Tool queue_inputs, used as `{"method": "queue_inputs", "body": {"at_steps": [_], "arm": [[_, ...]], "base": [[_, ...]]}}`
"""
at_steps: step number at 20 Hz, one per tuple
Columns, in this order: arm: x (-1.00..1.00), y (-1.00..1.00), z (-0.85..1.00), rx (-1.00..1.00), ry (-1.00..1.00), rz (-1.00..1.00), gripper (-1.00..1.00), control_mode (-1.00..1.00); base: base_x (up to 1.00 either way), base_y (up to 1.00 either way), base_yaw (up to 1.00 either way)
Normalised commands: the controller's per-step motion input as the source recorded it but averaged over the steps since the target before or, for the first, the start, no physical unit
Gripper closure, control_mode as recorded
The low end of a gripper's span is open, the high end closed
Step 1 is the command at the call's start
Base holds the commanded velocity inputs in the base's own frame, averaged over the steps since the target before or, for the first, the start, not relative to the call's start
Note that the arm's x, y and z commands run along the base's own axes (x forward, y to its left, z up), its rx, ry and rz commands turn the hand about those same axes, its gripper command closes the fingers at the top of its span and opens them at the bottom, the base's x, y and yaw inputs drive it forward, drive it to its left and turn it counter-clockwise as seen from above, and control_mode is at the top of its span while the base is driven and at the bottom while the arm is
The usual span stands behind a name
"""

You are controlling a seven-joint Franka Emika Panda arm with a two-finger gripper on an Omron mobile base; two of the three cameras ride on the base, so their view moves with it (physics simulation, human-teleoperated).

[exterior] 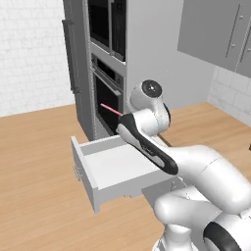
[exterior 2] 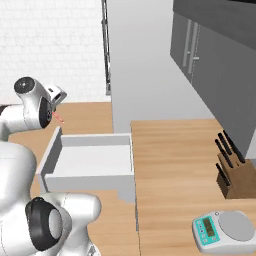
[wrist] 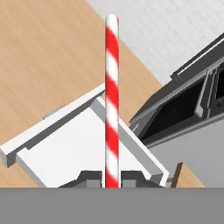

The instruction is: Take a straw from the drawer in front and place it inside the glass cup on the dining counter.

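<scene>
A red-and-white striped straw (wrist: 111, 96) sticks out from between my two dark fingertips, and my gripper (wrist: 111, 177) is shut on its lower end. In the left base view the straw (exterior: 111, 109) shows as a thin pink stick in front of the dark oven door, above the open drawer (exterior: 117, 166). Its tip (exterior 2: 58, 118) peeks out beside my arm in the right base view, over the drawer's (exterior 2: 90, 162) left side. The drawer is pulled out, white inside and bare. The glass cup and the dining counter are out of view.
A tall grey oven column (exterior: 105, 63) stands right behind the drawer. To the right runs a wood-topped counter (exterior 2: 175, 165) with a knife block (exterior 2: 231, 172) and a kitchen scale (exterior 2: 222, 229). Grey wall cabinets (exterior 2: 215, 60) hang above it. Wood floor lies to the left.
</scene>
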Motion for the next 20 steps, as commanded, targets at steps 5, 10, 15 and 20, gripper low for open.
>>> {"method": "queue_inputs", "body": {"at_steps": [5,10,15,20], "arm": [[-0.75,-0.24,0.42,0.12,-0.10,0.00,1.00,-1.00],[-0.33,-0.12,0.27,0.01,0.00,0.00,1.00,-1.00],[-0.03,0.00,0.02,0.00,0.05,0.00,1.00,-1.00],[-0.05,0.10,0.00,-0.02,0.00,0.01,1.00,1.00]], "base": [[0.00,0.00,0.00],[0.00,0.00,0.00],[0.00,0.00,0.00],[-0.09,0.16,0.02]]}}
